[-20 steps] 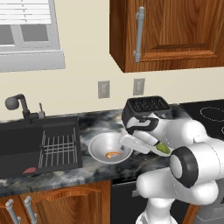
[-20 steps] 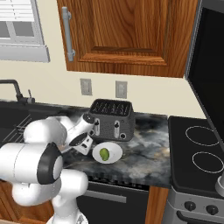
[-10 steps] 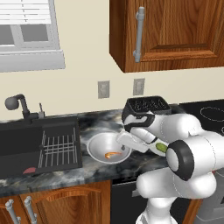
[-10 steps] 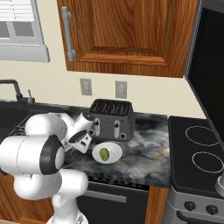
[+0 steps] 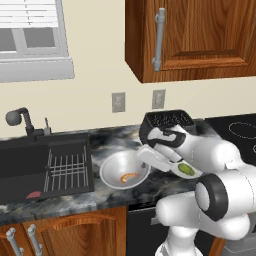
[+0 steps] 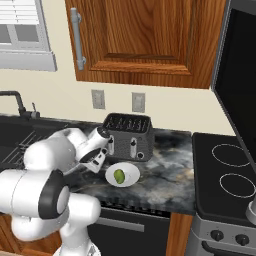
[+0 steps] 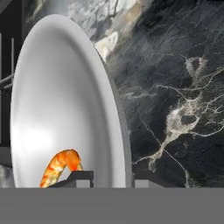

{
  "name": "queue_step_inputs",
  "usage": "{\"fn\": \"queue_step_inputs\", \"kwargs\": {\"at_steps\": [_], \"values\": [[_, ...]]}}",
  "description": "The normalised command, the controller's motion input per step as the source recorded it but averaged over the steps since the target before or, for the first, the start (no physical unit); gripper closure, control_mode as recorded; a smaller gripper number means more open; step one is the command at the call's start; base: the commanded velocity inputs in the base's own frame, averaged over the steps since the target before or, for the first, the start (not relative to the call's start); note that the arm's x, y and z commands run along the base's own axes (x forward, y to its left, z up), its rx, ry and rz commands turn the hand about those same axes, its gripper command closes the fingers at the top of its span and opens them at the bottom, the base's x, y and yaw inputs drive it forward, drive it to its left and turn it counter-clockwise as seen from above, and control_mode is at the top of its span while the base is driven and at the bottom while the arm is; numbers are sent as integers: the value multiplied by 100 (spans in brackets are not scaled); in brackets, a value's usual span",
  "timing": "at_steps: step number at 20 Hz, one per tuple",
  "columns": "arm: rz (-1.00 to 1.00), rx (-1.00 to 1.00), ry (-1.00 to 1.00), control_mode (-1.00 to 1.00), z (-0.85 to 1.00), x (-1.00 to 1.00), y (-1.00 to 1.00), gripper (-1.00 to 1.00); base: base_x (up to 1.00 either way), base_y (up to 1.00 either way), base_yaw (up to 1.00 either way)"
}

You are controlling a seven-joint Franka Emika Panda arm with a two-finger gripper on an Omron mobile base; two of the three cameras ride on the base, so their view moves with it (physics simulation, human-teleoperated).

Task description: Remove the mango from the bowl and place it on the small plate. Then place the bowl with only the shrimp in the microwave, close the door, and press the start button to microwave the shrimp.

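The bowl (image 5: pixel 124 170) stands on the dark marble counter (image 5: pixel 110 145), between the sink (image 5: pixel 45 165) and the toaster (image 5: pixel 165 125). Inside it lies only the shrimp (image 5: pixel 129 176), curled and orange, near the side that faces the robot. In the hand view the shrimp (image 7: pixel 59 168) sits low in the bowl (image 7: pixel 61 100), just beside one finger tip. The mango (image 6: pixel 119 175) lies in the middle of the small plate (image 6: pixel 131 170), which stands on the counter in front of the toaster (image 6: pixel 127 136). In the left base view the mango (image 5: pixel 186 169) is in full view.

Compared with one second ago, the plate and the mango keep their places, but the bowl has tilted and shifted a little with the shrimp. The hand has moved up a little, and the fingers, which were wide apart then, have come together.

The gripper (image 7: pixel 113 177) is now at the right rim of the bowl: one tip is inside the rim and the other outside, so the fingers are closed on the thin rim. The bowl is just starting to be lifted from the counter, its gripped side first.
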Motion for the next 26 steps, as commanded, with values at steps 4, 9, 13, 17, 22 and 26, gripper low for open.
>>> {"fn": "queue_step_inputs", "kwargs": {"at_steps": [4, 9, 13, 17, 22, 26], "values": [[-4, 8, -9, -100, 42, -40, 0, 100, 0, 0, 0], [0, 8, -3, -100, 33, -25, 3, 100, 0, 0, 0], [0, 17, -4, -100, 47, -15, 0, 100, 0, 0, 0], [-1, 20, -4, -100, 90, -23, -1, 100, 0, 0, 0], [-4, 11, 0, -100, 100, -7, -29, 100, 0, 0, 0], [-6, 6, -7, -100, 83, -22, -69, 100, 0, 0, 0]]}}
